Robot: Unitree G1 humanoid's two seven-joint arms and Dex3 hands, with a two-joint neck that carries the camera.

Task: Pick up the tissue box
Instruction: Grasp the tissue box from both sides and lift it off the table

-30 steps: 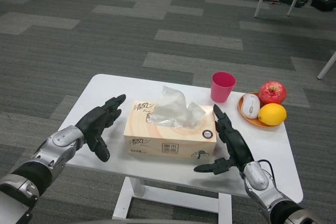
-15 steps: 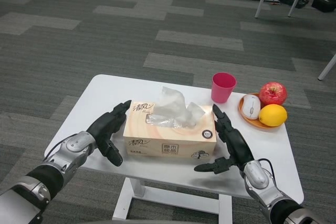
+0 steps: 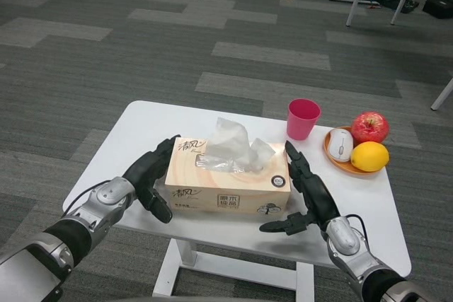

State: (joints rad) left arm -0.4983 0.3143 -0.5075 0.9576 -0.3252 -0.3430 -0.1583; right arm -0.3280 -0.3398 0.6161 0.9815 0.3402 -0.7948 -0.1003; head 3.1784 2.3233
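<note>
Nearest you, both forearms reach over the front edge of the white desk (image 3: pixel 141 122). Your left hand (image 3: pixel 150 175) has closed in over the last second: a second ago it hovered well apart from the tissue box (image 3: pixel 228 180) with fingers spread, half a second ago it was just beside the box's left end, and now its fingers lie against that end, thumb pointing down toward the desk edge. It is spread flat, holding nothing yet, more a press than a grip.

Your right hand (image 3: pixel 306 196) has barely moved: fingers extended up along the box's right end, thumb stretched out low toward the front corner. Open, nothing held; whether it touches the cardboard cannot be told from this view.

The tissue box sits flat on the desk, between the two hands, a tissue standing up from its top slot. Not lifted yet.

Judgement: the bracket is now formed on both ends, so the squeeze comes next. Cardboard may cave in if you press hard.

Further back on your right stand a pink cup (image 3: pixel 303 119) and an orange plate (image 3: pixel 338 162) carrying a white mouse (image 3: pixel 340 144), a lemon (image 3: pixel 371 156) and an apple (image 3: pixel 370 126), all well apart from the box
</note>
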